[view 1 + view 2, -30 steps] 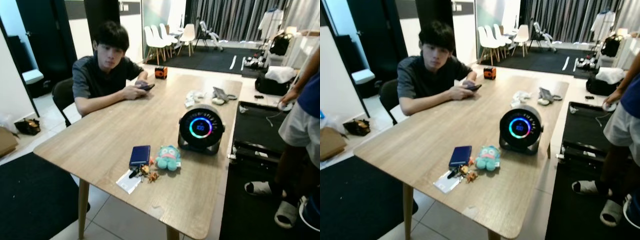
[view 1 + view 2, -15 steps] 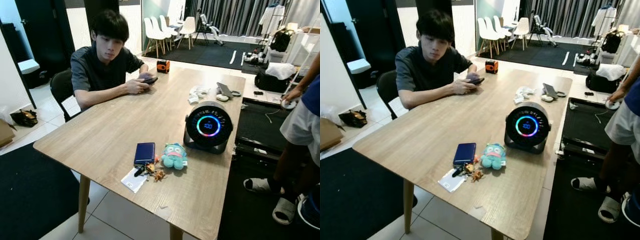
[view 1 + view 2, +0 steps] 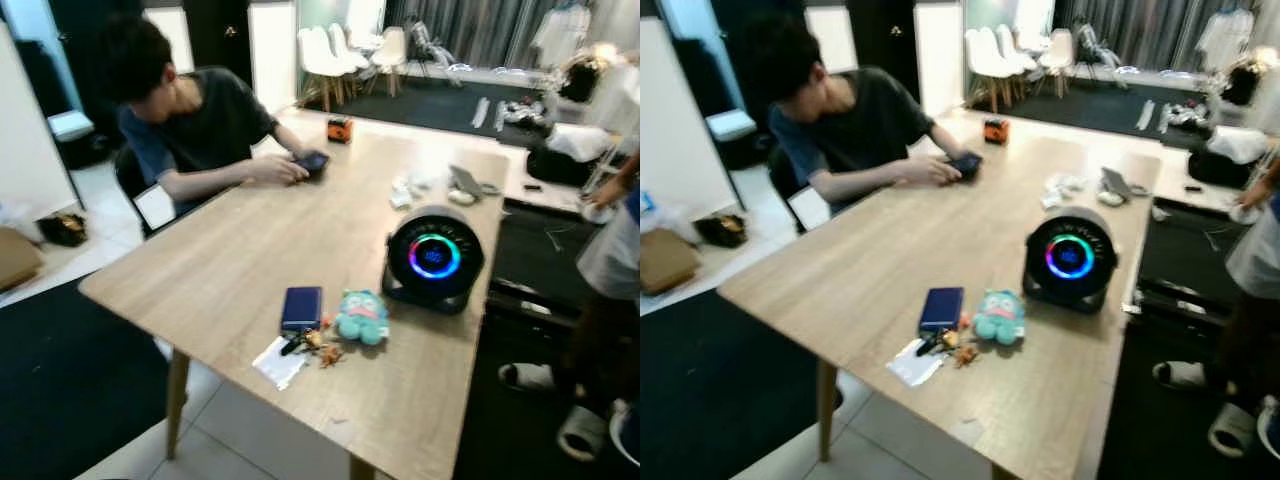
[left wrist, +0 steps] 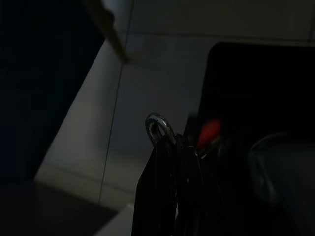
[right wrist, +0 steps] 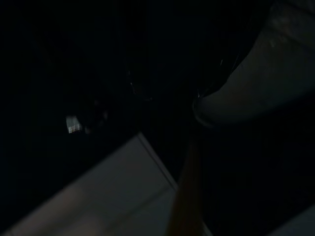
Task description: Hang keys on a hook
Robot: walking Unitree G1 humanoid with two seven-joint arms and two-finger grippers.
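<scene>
Bunch of keys with small orange charms (image 3: pixel 312 345) lies near the front edge of the pale wooden table (image 3: pixel 230 270), beside a dark blue wallet (image 3: pixel 301 307) and a teal plush toy (image 3: pixel 362 317). Left gripper (image 4: pixel 170 147) hangs low over floor tiles, closed on a metal ring; the right's grasp cannot be judged in its dark view.

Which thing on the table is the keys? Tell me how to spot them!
Find the round black fan with the glowing ring on the wooden table. Nearer the table's front edge lie a teal plush toy and a blue case. The keys are the small dark-and-orange cluster before them.
</scene>
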